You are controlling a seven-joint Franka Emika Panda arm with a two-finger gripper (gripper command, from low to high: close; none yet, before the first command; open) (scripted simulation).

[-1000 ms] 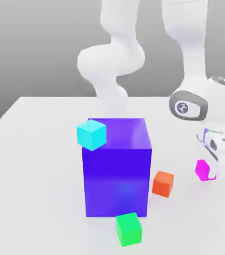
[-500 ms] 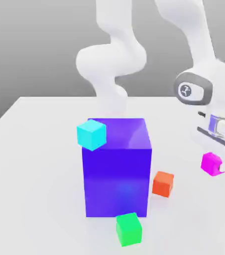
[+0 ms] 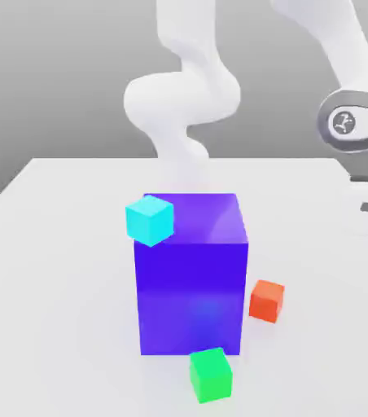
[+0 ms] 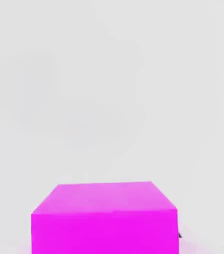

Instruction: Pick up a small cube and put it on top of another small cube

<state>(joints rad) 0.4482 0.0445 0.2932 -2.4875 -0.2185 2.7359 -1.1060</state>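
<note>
Broadly, the white bench (image 3: 65,244) is spreading under everything, and the arm (image 3: 183,89) is rising from its far side and bending over toward the exterior view's right. Next in size, the big blue-violet cube (image 3: 191,273) is sitting near the middle of the bench, with a cyan cube (image 3: 150,220) showing at its upper corner on the exterior view's left; whether it is resting on the big cube or behind it I cannot tell. Smaller again, an orange-red cube (image 3: 266,300) is lying just beside the big cube on the exterior view's right, and a green cube (image 3: 210,374) is lying just in front of it.

The end effector is working at the exterior view's right edge, below the wrist (image 3: 352,122), and it is clamped as tight as it goes on the small cube (image 4: 104,218). In the hand view that magenta cube is sitting directly under the camera, lifted clear of the bare bench beneath it. Being a cube, it is offering no long axis; its top face is lying level and one flat side is facing the camera squarely.

Judging from this, the carry is under way, and the likely resting cube, the orange-red one, is lying well apart toward the exterior view's left and lower than the hand.
</note>
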